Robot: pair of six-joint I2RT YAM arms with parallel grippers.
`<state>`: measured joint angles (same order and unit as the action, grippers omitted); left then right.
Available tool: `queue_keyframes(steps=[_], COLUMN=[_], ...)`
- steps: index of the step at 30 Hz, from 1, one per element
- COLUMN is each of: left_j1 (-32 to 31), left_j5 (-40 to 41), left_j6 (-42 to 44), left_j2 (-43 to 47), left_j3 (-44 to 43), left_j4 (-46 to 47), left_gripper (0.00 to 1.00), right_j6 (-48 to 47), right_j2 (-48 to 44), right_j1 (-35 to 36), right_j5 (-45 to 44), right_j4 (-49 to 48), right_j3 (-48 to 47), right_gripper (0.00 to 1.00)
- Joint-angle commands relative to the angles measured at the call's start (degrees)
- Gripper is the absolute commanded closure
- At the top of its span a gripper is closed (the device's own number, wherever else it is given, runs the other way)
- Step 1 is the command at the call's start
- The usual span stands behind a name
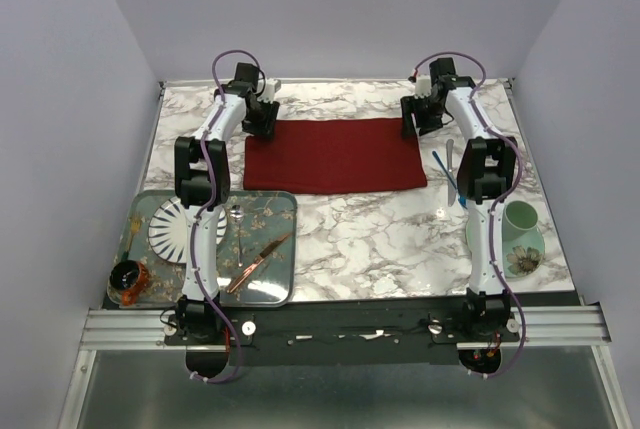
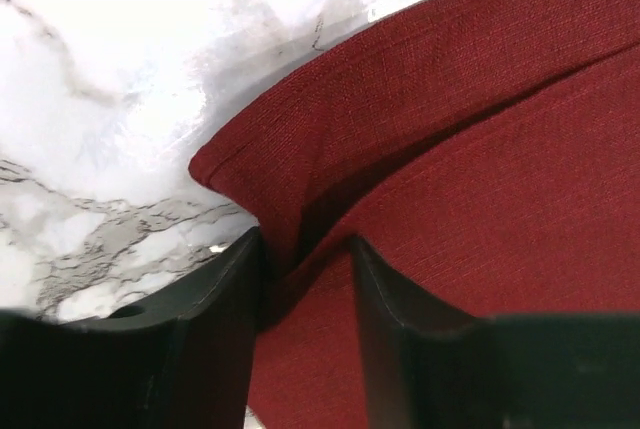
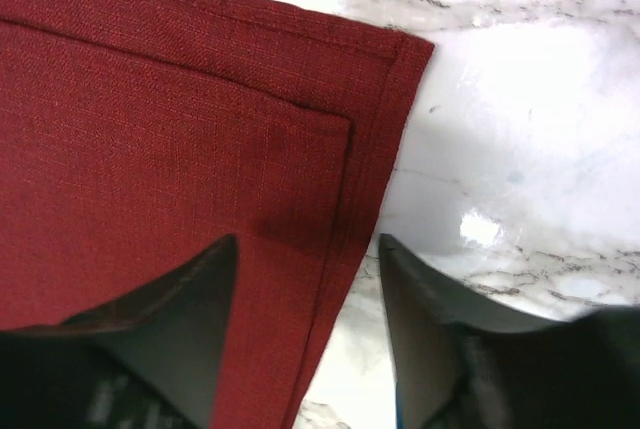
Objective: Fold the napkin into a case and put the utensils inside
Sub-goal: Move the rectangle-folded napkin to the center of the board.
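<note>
The napkin [image 1: 335,154], a dark red cloth, lies folded into a wide rectangle on the marble table. At its far left corner my left gripper [image 1: 265,121] is partly open over the napkin. In the left wrist view a raised pleat of the cloth [image 2: 450,149] runs down between the black fingers [image 2: 305,239]. My right gripper [image 1: 420,117] stands open at the far right corner. Its jaws [image 3: 309,239] straddle the layered hem [image 3: 350,199], one finger over cloth and one over bare table. The utensils lie crossed to the right of the napkin: a blue-handled fork [image 1: 447,171] and a pale silvery one [image 1: 450,154].
A metal tray [image 1: 285,199] at the front left holds a striped plate [image 1: 175,227], a small spoon [image 1: 237,217], a copper knife [image 1: 258,264] and a dark jar [image 1: 128,281]. A green cup [image 1: 520,219] stands on a saucer [image 1: 525,259] at the front right.
</note>
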<state>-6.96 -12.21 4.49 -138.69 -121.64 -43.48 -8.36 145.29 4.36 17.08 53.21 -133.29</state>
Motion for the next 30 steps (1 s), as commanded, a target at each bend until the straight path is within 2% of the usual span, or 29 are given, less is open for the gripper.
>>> queue_keyframes(steps=[1, 3, 5, 11, 15, 17, 18, 19, 20, 21, 22, 23, 26, 27, 30], left_j1=[0.37, 0.46, 0.37, -0.16, -0.95, -1.47, -1.48, -1.56, -1.56, -1.56, -1.56, -1.56, -1.56, -1.56, -1.74], left_j5=[1.48, 1.75, 2.45, 3.68, 4.03, 4.21, 4.21, 3.43, 3.16, 3.24, 3.16, 3.07, 2.45, 2.28, 1.84], left_j6=[-0.53, -0.45, -0.97, -1.85, -0.8, -0.19, -0.1, 0.08, 0.08, -0.01, 0.08, 0.08, 0.34, 0.43, 0.52], left_j2=[-0.35, 0.09, -0.35, -3.95, -4.39, -4.74, -5.01, -5.18, -5.44, -5.71, -5.89, -6.06, -5.8, -5.45, -5.18], left_j3=[-2.9, -1.41, -1.23, -3.95, -2.37, -2.37, -3.15, -3.68, -4.12, -5.08, -5.62, -6.06, -7.55, -8.25, -10.18], left_j4=[-4.06, -3.89, -4.06, -7.84, -8.55, -8.72, -8.81, -8.9, -8.9, -8.9, -8.9, -8.9, -8.64, -8.11, -6.45], left_gripper=[0.39, 0.34, 0.34, 0.4, 0.53, 0.57, 0.63, 0.67, 0.71, 0.78, 0.81, 0.84, 0.93, 0.99, 1.0], right_j6=[-1.66, -2.36, -2.8, -4.82, -8.41, -10.09, -11.23, -11.59, -11.85, -12.12, -12.38, -12.64, -12.47, -12.38, -13.96], right_j2=[0.43, -0.79, -0.98, 2.1, 2.27, 2.1, 2.01, 2.01, 1.92, 2.36, 2.71, 3.15, 3.42, 2.98, -0.44], right_j1=[0.12, 0.21, 0.56, 1.44, 2.23, 2.93, 3.11, 3.46, 3.55, 3.64, 3.99, 4.08, 4.08, 3.99, 4.08], right_j5=[-1.44, -1.61, -2.31, -3.02, -3.55, -3.89, -4.16, -4.51, -5.03, -5.21, -5.48, -6.09, -5.92, -6.01, -5.22], right_j4=[4.62, 3.49, 1.99, 4.62, 4.09, 4.01, 3.75, 2.96, 2.78, 2.95, 4.0, 4.44, 5.94, 5.77, 6.12], right_j3=[-4.52, -2.51, -1.44, -6.01, -5.66, -5.22, -4.87, -4.52, -4.43, -4.43, -4.69, -5.13, -6.54, -6.28, -3.04], right_gripper=[0.27, 0.29, 0.32, 0.44, 0.49, 0.53, 0.56, 0.74, 0.81, 0.85, 0.94, 0.99, 0.99, 0.99, 0.99])
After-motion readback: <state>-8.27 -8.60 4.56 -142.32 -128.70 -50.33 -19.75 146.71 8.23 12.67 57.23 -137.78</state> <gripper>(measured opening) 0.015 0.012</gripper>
